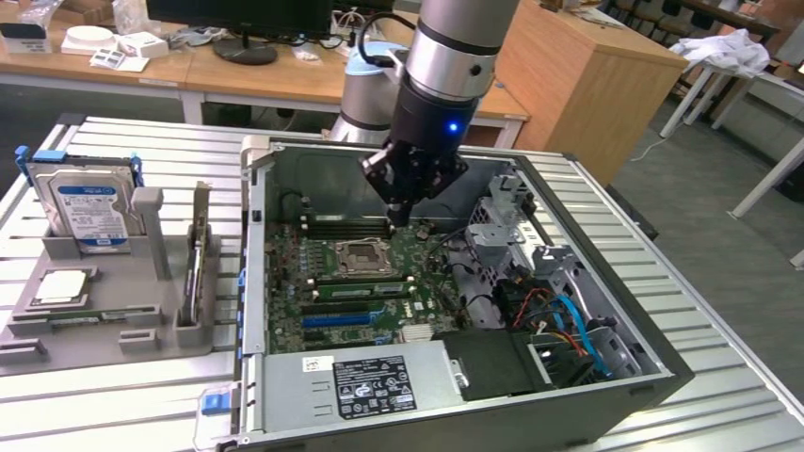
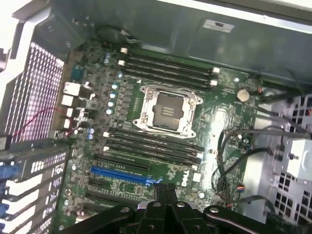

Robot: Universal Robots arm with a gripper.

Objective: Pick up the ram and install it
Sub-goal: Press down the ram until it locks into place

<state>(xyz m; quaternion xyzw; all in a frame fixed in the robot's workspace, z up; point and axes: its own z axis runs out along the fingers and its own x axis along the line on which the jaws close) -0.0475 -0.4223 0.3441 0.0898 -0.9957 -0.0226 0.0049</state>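
Power supply (image 1: pixel 373 384): nearest the camera in the exterior view, at lower centre of the frame, inside the open case (image 1: pixel 653 377), label up.
Cables (image 1: pixel 571 325): blue and orange, bundled in the case corner at lower right.
Blue slot (image 1: pixel 337 320) (image 2: pixel 124 174): on the motherboard (image 1: pixel 434 245) (image 2: pixel 222 126), just behind the power supply.
Lower memory slots (image 1: pixel 358 287) (image 2: pixel 153 146): dark bank between the blue slot and the socket; whether any is filled, I cannot tell.
Socket (image 1: pixel 358 254) (image 2: pixel 169 111): silver frame, mid-board, lid area bare.
My gripper (image 1: pixel 399 212) (image 2: pixel 165 187): at frame centre in the exterior view, pointing down over the board, tips near the upper memory slots (image 1: pixel 345 226) (image 2: pixel 168 68) beside the socket. Jaws clenched together, nothing between them.
Contact: tips look apart from the board; I cannot tell by how much.
Ram (image 1: pixel 196 264): not in my grasp. A long thin stick stands on edge in the grey holder (image 1: pixel 113 334) outside the case, at the exterior view's left, well apart from my gripper.
Processor chip (image 1: pixel 63 287): square, silver, lying flat on the same holder, just behind the ram.
Hard drive (image 1: pixel 86 202): upright at the holder's far end, upper left of the frame.
Table (image 1: pixel 164 151): ribbed metal, carrying the case and the holder.
Desk (image 1: pixel 251 80): farthest back, upper frame, with a monitor foot (image 1: pixel 245 49) on it.
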